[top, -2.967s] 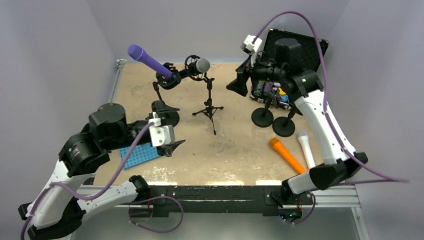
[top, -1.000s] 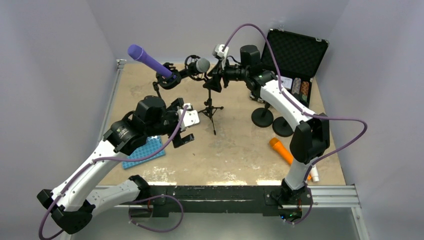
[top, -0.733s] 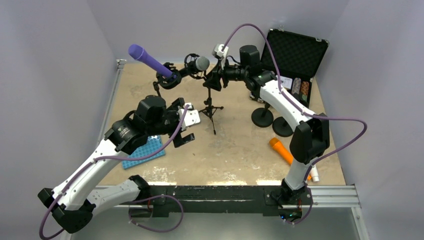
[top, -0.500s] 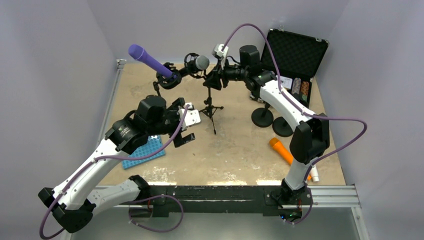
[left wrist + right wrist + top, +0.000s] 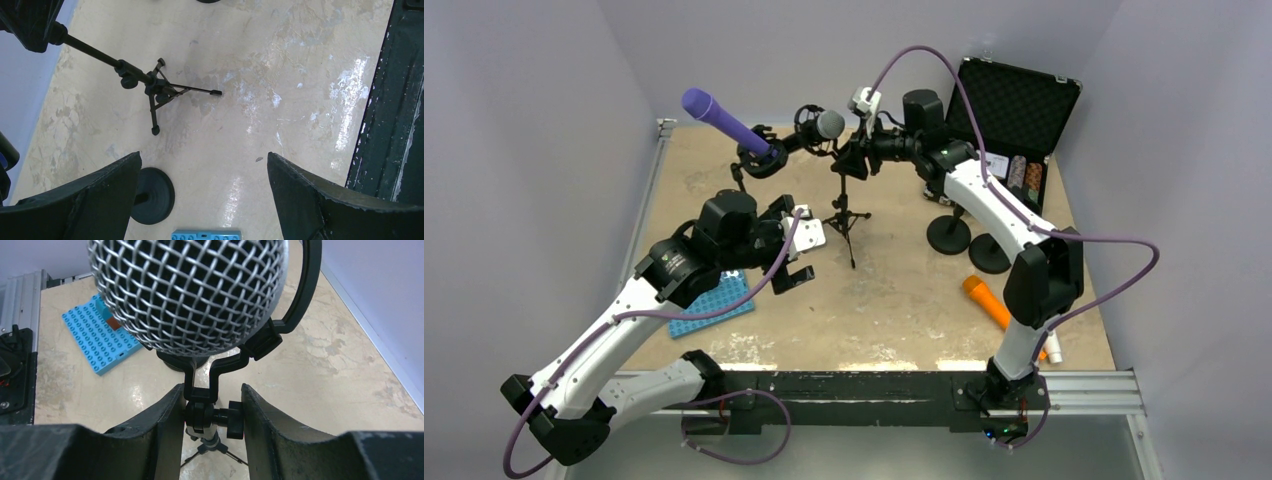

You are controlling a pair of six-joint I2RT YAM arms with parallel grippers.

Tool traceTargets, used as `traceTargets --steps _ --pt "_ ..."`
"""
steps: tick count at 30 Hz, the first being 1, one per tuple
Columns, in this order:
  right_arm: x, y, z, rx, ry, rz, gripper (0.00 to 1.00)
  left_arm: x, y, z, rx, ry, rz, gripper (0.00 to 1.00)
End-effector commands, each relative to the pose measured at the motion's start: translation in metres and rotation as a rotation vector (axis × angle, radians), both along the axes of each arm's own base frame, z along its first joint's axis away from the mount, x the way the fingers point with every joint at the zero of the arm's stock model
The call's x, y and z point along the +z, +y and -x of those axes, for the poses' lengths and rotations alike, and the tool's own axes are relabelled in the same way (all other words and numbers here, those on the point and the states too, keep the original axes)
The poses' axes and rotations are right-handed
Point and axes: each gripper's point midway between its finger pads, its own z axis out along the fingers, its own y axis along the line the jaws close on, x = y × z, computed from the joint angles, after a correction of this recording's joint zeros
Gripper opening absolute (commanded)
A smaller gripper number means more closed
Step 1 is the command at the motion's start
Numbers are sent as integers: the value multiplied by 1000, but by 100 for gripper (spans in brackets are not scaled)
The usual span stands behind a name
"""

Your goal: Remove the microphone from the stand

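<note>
Two arms, nearer one: right gripper (image 5: 212, 415) is up at the stand head; left gripper (image 5: 204, 165) hangs high over the table (image 5: 904, 290), well apart from the head
Microphone: silver mesh microphone (image 5: 829, 126) sits in a black ring cradle (image 5: 300, 300) on top of the tripod stand (image 5: 844, 215), far middle of the table
Long axis: mesh end faces the right wrist camera and the body is hidden behind it, so the axis runs away from the right gripper, leftward in the top view
Key relation: microphone lies above the right fingers, not between them; the fingers flank the swivel joint (image 5: 200, 415) and its knob (image 5: 234, 419) under the cradle
Right gripper state: fingers close against joint and knob on both sides; cannot tell whether they press
Left gripper state: jaws wide apart, nothing between; tripod legs and a round base (image 5: 152, 195) below
Judgement: extraction likely goes along the axis, out of the cradle; the right gripper seems placed to steady the stand or must rise to reach the head
Bystander: purple microphone (image 5: 724, 122) on the neighbouring stand, just beside the cradle
</note>
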Motion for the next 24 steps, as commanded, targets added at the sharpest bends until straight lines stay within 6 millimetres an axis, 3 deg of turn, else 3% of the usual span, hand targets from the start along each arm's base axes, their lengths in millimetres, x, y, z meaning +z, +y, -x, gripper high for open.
traceTargets --steps 1,12,18,24 --pt "27 -16 -3 -79 -40 9 0 16 -4 -5 -1 -48 42 100" --pt "39 -30 21 -60 -69 16 0 16 -5 -5 -7 -43 43 100" --pt "51 -37 24 -71 -135 32 0 17 -5 -6 -5 -51 38 100" --pt "44 -47 45 -21 -118 54 0 15 2 -1 -18 -45 1 100"
